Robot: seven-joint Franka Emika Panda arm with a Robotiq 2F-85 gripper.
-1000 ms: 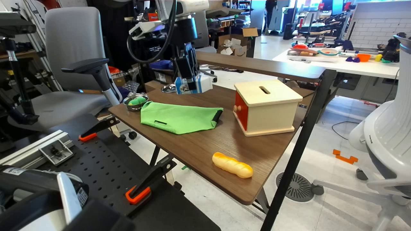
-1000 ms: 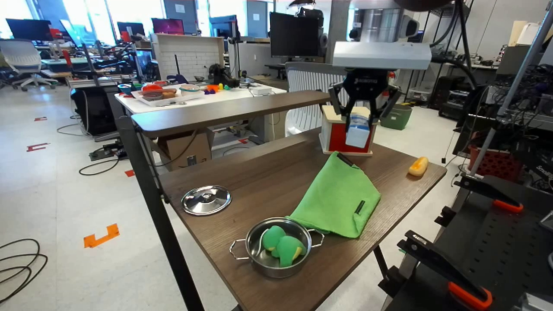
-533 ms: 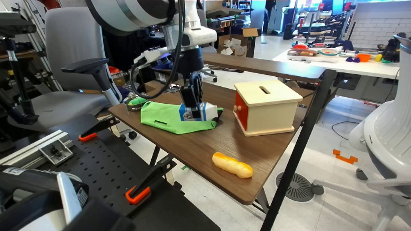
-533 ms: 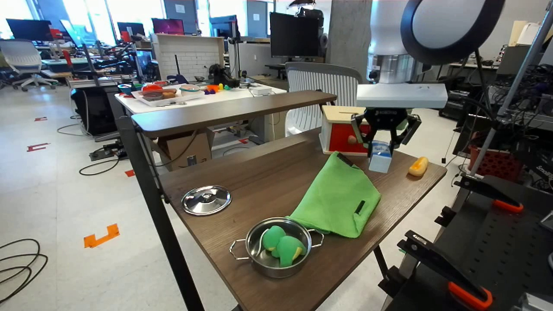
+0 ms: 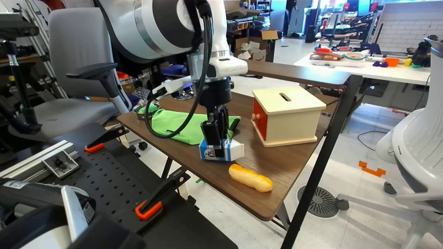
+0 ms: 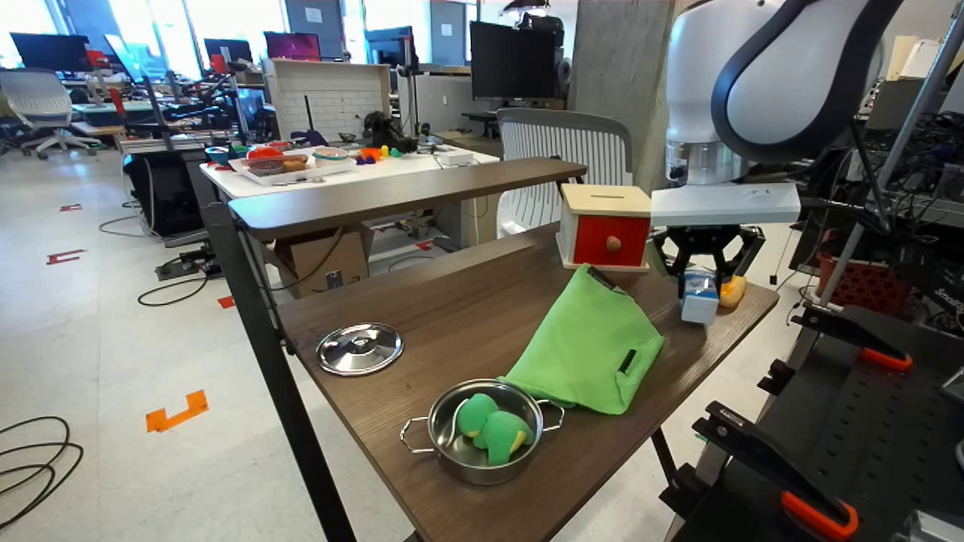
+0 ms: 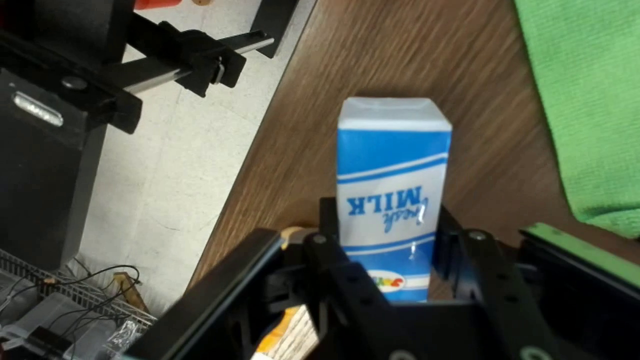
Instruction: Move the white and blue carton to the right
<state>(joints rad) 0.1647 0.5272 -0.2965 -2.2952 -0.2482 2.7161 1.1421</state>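
Observation:
The white and blue carton lies on its side in my gripper, with "MILK" print facing up in the wrist view. In both exterior views the carton is low over the brown table; I cannot tell whether it touches the table. My gripper points down, and its two fingers press the carton's sides, as the wrist view shows the fingertips on either side of it. The orange oblong bread lies close beside the carton. The fingers hide part of the carton.
A green cloth lies beside the carton. The wooden box with a red front stands behind. A steel pot with green toys and a lid are at the other end. The table edge is close.
My gripper has carried the carton past the green cloth and lowered it beside the bread. In the exterior views it moves down and rightward. The other objects have not moved.

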